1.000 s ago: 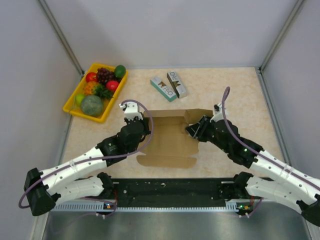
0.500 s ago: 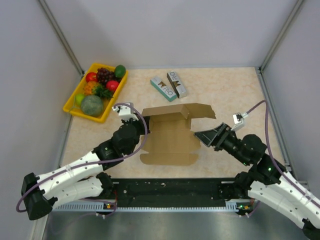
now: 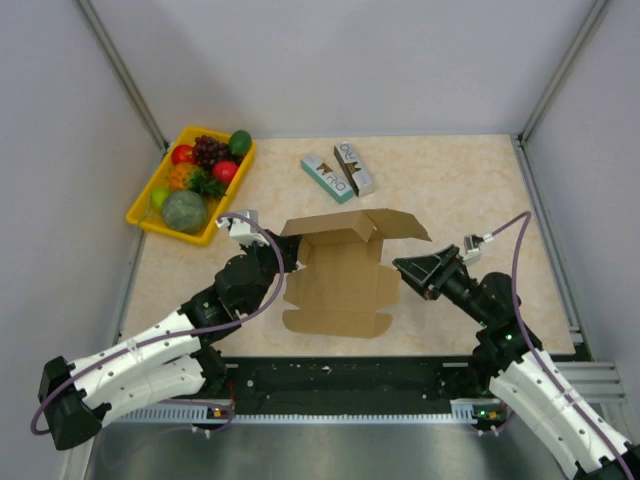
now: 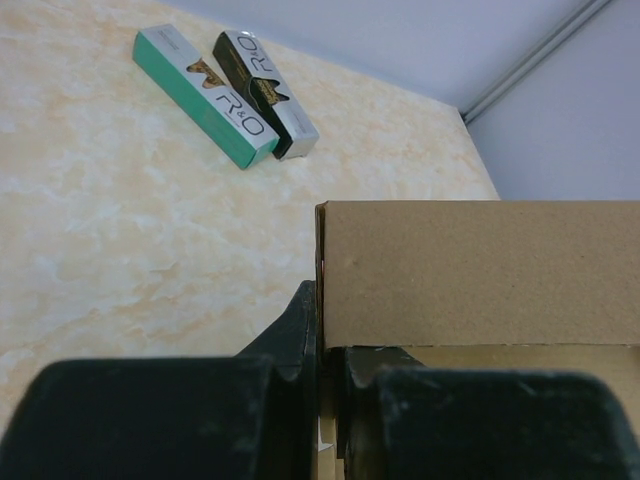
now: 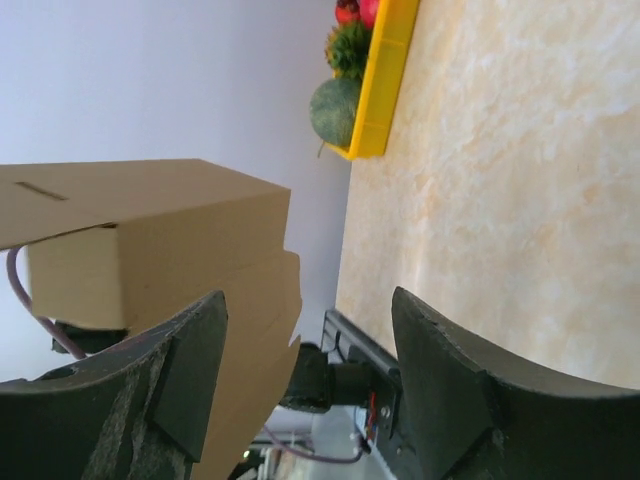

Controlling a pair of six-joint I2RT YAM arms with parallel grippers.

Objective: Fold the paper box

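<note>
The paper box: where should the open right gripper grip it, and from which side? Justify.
Take the raised flap at the far right corner of the paper box, by its free edge, coming from the right with the right gripper. It stands clear of the table and is thin enough to straddle; the base hangs in the air too. The left gripper, shut on its left side, probably steadies it.

The paper box (image 4: 470, 270) at the left claw (image 4: 328, 345) is matt brown cardboard, smooth and unprinted. That claw and the right claw (image 5: 305, 330) look like dull black, faintly grainy plastic. Beyond them the counter (image 4: 130, 240) is smooth, marbled and softly shiny.
</note>
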